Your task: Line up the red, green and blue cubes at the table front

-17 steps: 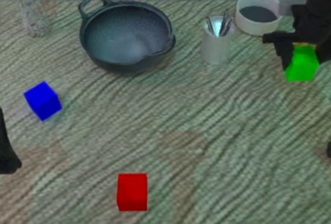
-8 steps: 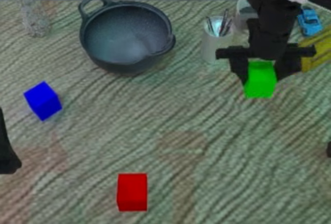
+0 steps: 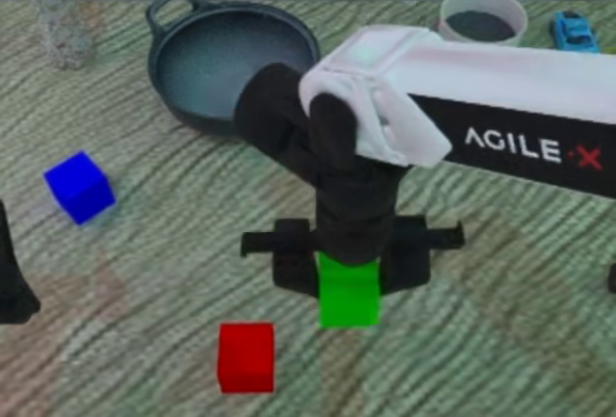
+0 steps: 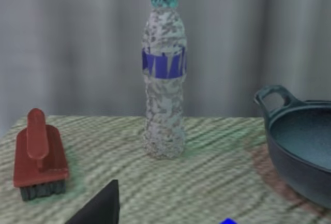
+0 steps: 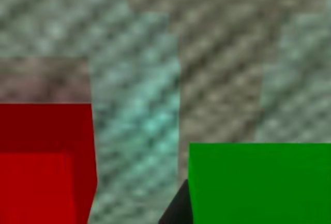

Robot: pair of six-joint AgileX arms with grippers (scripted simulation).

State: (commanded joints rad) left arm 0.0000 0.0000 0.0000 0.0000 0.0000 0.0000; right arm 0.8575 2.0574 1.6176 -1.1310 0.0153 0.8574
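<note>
My right gripper (image 3: 348,277), clamped on the small bright green cube (image 3: 348,292), hangs over the table (image 3: 481,340) front just beside the bright red cube (image 3: 245,356); next: lower, release in line; left arm parked.

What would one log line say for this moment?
right gripper: holds green cube beside red cube | blue cube: untouched, left | left arm: parked

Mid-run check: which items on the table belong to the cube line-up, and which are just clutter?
Job:
- green cube, held in the right pincer
- red cube, at the table front
- blue cube, left side

Clutter:
- pan
- water bottle
- red brush
- white bowl
- toy car
</note>
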